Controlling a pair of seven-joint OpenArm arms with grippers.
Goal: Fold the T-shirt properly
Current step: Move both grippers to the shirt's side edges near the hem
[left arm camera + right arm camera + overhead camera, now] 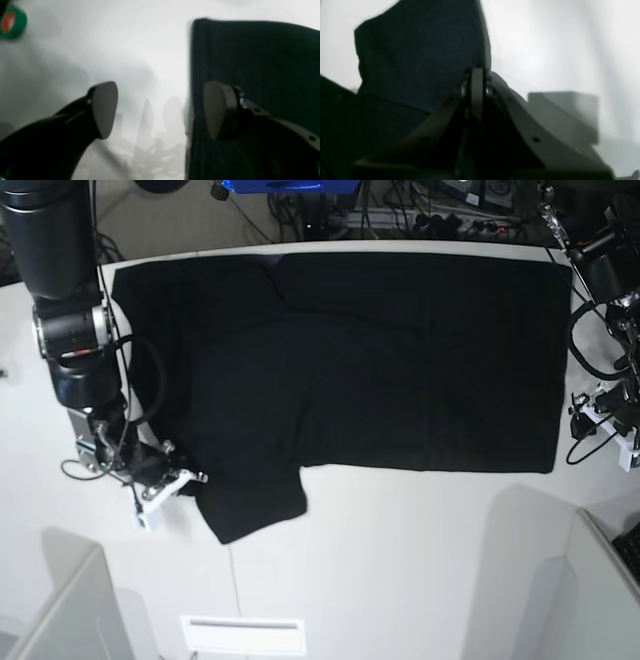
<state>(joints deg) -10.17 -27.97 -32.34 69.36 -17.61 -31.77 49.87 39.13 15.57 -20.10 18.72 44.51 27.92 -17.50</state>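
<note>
T-shirt point(380, 360), black, lay spread flat on the white bench point(400, 560). Right gripper point(477, 92) was clamped on the T-shirt's sleeve edge. Left gripper point(160, 110) stood wide apart astride the T-shirt's hem, holding nothing.

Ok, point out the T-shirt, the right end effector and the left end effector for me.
T-shirt point(400, 360): base view, middle of the spread black body.
right end effector point(477, 93): right wrist view, closed tips at the shirt's edge.
left end effector point(160, 110): left wrist view, gap between the open pads.

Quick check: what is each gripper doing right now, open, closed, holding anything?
Left gripper: open, empty, fingers straddling the edge of the large black cotton T-shirt.
Right gripper: closed at the T-shirt's sleeve edge; grip on cloth cannot be told.
</note>
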